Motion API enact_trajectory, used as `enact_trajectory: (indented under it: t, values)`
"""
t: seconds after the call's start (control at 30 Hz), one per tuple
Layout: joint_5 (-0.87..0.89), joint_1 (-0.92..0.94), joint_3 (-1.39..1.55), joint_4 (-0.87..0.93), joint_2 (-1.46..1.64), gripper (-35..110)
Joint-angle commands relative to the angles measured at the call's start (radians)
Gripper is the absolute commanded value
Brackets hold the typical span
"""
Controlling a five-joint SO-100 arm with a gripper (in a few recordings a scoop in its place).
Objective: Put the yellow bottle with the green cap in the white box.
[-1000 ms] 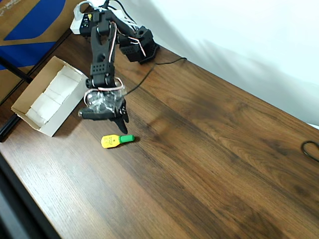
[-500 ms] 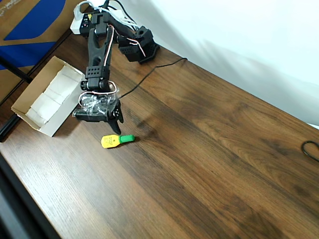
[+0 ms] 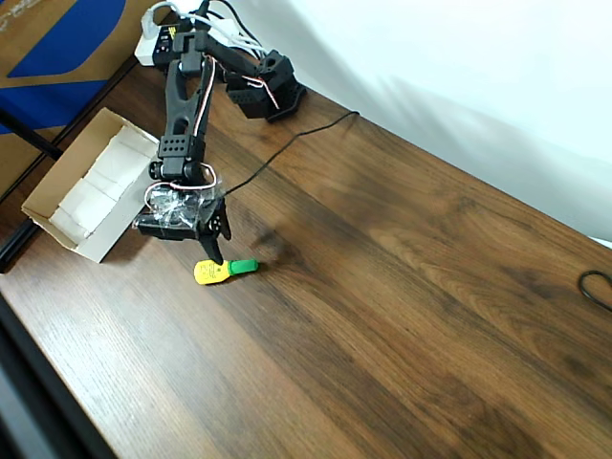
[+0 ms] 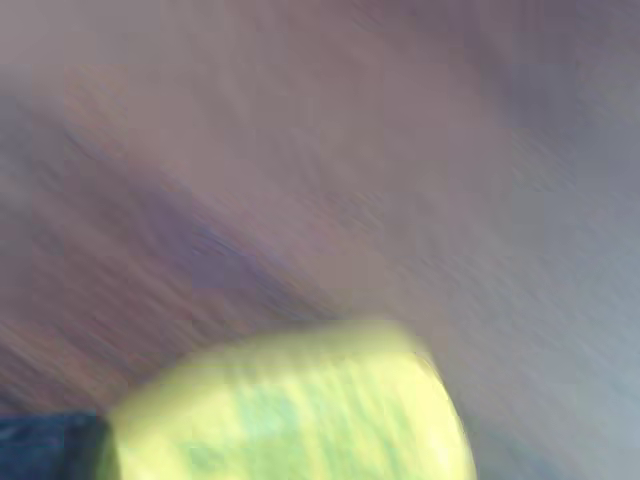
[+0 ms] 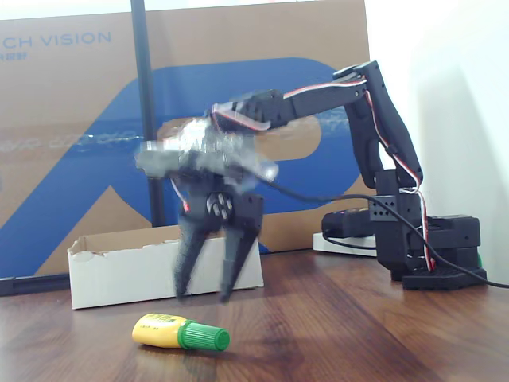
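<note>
Overhead view is showing the claw [image 3: 214,251] hanging over the desk [image 3: 402,287], tips pointing down, just above the yellow end of the bottle [image 3: 224,270]. Seen from the fixed view, the claw [image 5: 204,296] is standing with its two fingers [image 5: 188,259] spread apart in a narrow V, holding nothing and touching nothing; a gap is showing between the tips and the desk [image 5: 334,334]. The claw's image is smeared there, so its exact opening is hard to judge.

Below the claw, the bottle [image 5: 180,332] is lying on its side on the wood, its green cap [image 5: 203,338] pointing right in the fixed view and its yellow body to the left. In the overhead view the cap [image 3: 243,266] is lying to the right of the claw tips.

Wrist view is blurred; a big yellow shape with greenish print, the bottle [image 4: 290,410], is sitting at the bottom edge against brown wood.

Left of the claw in the overhead view, the box [image 3: 59,225] is resting at the desk edge, well apart from the bottle. In the fixed view the box [image 5: 119,274] is sitting behind the claw.
</note>
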Motion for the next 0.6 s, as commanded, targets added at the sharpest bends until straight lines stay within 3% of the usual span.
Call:
enact_trajectory:
  t: [0.0,0.57]
  values:
    - [-0.009,-0.018,-0.160,0.046,-0.015,24]
    - [0.018,-0.074,-0.466,0.150,-0.275,24]
